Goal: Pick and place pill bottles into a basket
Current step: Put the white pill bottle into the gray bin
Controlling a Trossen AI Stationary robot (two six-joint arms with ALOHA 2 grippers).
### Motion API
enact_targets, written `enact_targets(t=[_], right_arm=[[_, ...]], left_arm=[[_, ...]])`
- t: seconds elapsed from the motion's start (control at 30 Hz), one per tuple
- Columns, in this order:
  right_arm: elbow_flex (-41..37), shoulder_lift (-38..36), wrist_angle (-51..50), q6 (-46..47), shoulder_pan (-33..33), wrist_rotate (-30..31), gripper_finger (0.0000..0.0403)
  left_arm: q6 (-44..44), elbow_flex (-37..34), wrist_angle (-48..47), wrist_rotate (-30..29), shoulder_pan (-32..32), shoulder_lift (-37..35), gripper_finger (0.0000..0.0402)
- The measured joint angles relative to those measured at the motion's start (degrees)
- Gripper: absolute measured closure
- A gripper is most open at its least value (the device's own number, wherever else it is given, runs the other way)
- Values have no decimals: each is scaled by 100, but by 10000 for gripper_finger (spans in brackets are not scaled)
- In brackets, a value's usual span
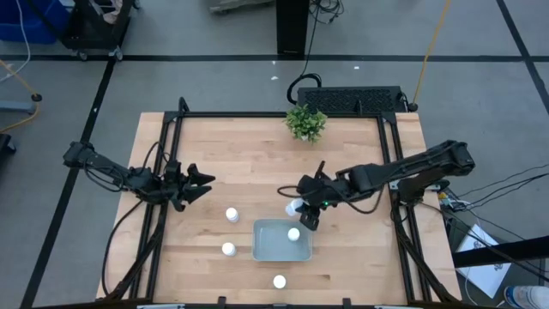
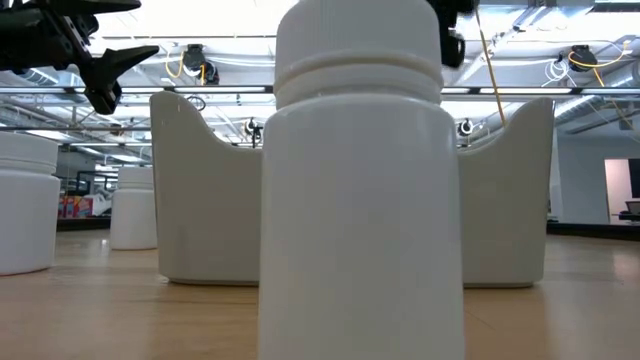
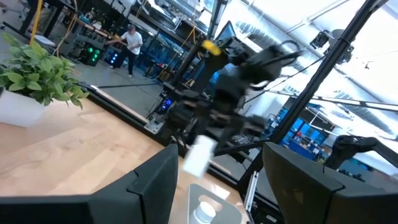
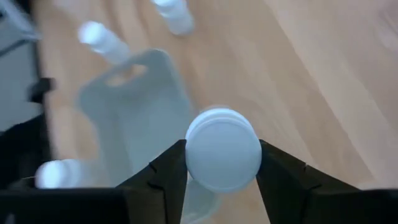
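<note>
My right gripper (image 1: 302,209) is shut on a white pill bottle (image 4: 222,155) just beyond the far edge of the pale grey-blue basket (image 1: 281,241). One bottle (image 1: 293,233) stands inside the basket. Three more stand on the table: two left of the basket (image 1: 232,215) (image 1: 228,249) and one near the front edge (image 1: 279,281). My left gripper (image 1: 202,184) is open and empty above the table's left part. In the low view the front bottle (image 2: 360,180) fills the picture with the basket (image 2: 200,200) behind it. My right gripper pinches the bottle's upper end, just below the cap (image 4: 222,155), between its two fingers (image 4: 169,171), one on each side. The fingers come slanting down from the table's right. In the left wrist view the bottle (image 3: 199,155) hangs tilted, clear of the table.
A small green plant (image 1: 305,123) in a white pot stands at the table's far edge, also in the left wrist view (image 3: 37,68). Black frame rails (image 1: 171,146) run along the table's sides. Bare wood lies right of the basket. A person (image 3: 130,40) stands far off in the room.
</note>
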Motion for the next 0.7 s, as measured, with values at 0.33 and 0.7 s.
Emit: enact_targets(t=[0.33,0.7], right_arm=[[517,224,256,-72,637,302,250],[685,1058,504,192,1111,232,250]], left_arm=[[11,0,6,-12,0,0,160],[29,0,2,-10,0,0,160]])
